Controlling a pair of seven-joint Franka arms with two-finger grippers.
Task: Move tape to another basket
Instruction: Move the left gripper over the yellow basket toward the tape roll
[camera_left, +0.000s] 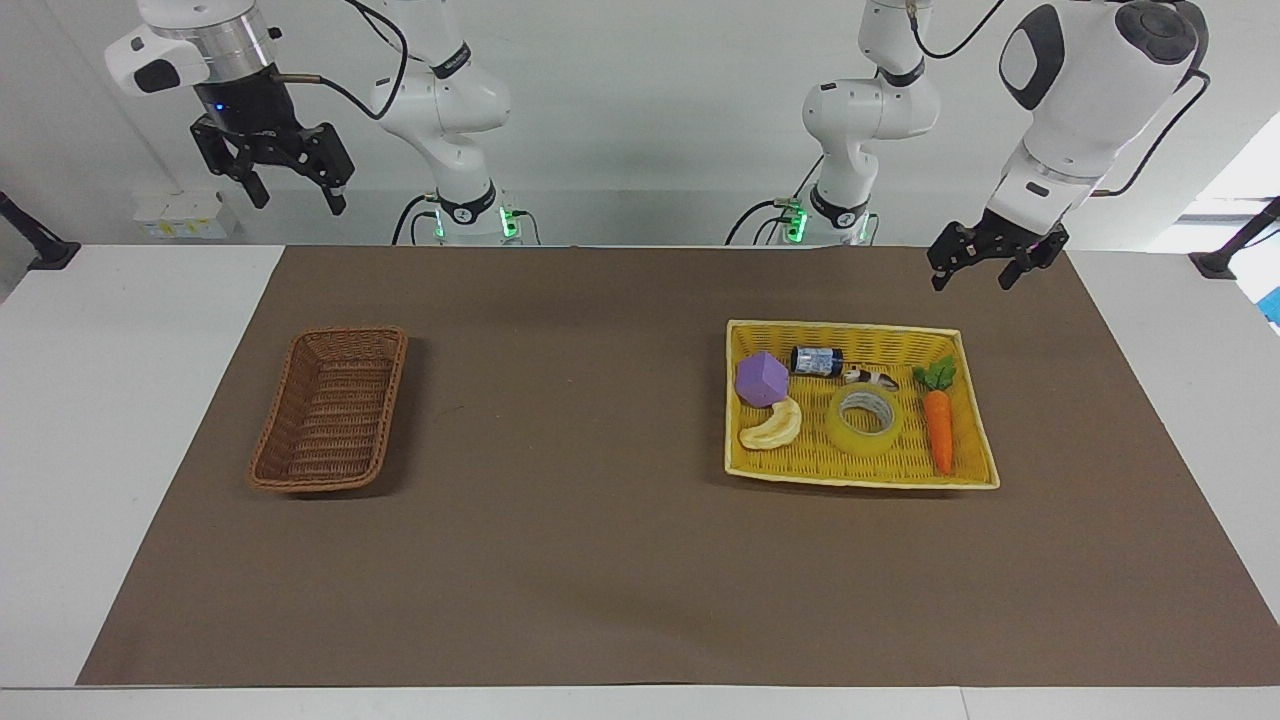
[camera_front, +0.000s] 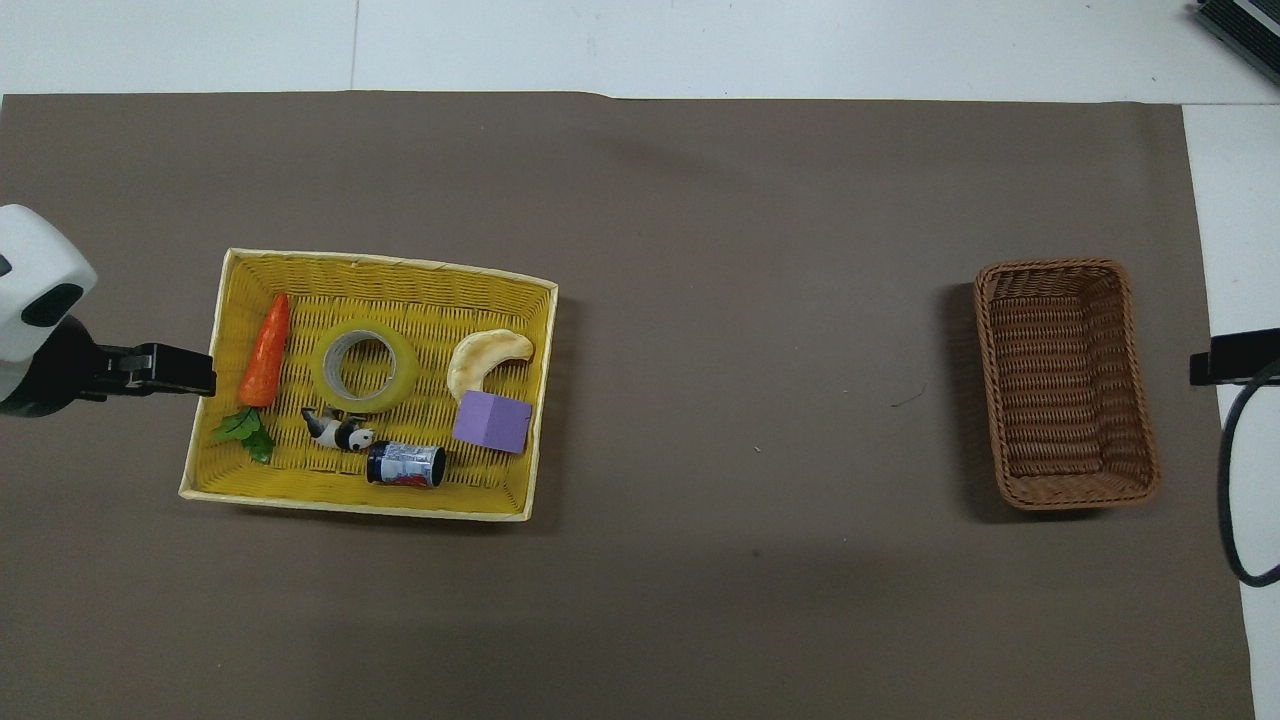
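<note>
Bringing the left gripper (camera_left: 968, 268), jaws open and empty, over the carrot lying at the end of the yellow tray (camera_left: 860, 334) beside the tape; I'd pinch it across its body, right gripper (camera_left: 290, 178) open, parked above the table's edge.
</note>
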